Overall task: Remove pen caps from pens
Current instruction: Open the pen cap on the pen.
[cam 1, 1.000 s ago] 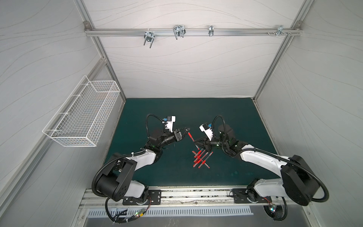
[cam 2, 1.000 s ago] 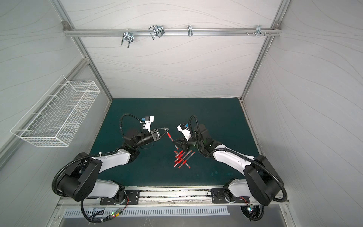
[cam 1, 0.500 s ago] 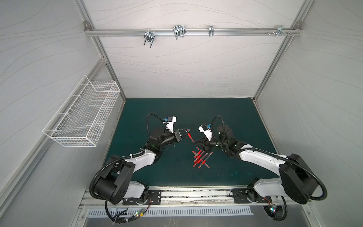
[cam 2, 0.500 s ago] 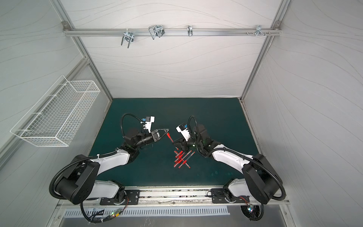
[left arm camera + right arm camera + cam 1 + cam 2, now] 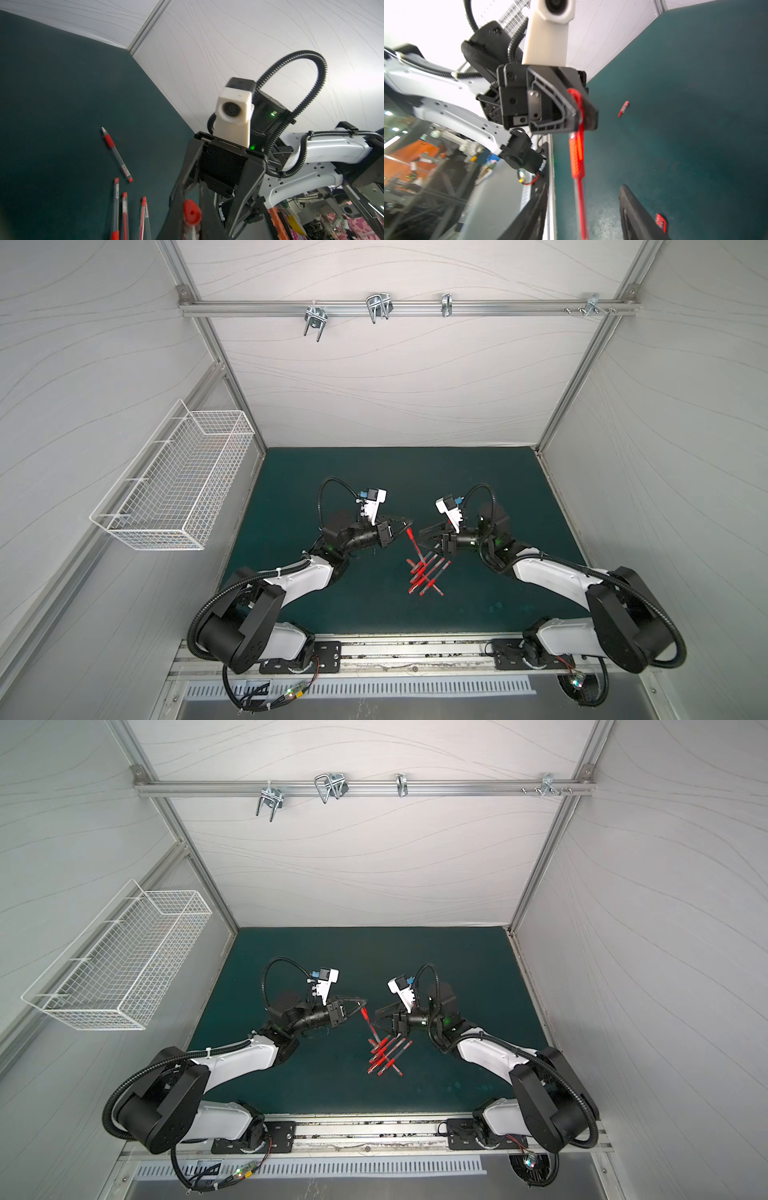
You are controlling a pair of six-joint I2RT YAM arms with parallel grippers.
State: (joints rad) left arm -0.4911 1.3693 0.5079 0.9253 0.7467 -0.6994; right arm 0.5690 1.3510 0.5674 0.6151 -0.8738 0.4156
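Reaching inward low over the green surface (image 5: 478, 489) with both arms, elbows bent, wrists facing each other. Pinching held pen (image 5: 415, 548) by its red upper end in left claw (image 5: 408, 526), pen slanting down toward the pile of pens (image 5: 424, 578) mid-surface in both top views. Holding right claw (image 5: 429, 540) spread, fingers (image 5: 635, 216) flanking the pen's lower part in right wrist view, no grip. Loose pen cap (image 5: 623, 109) lying on surface apart.
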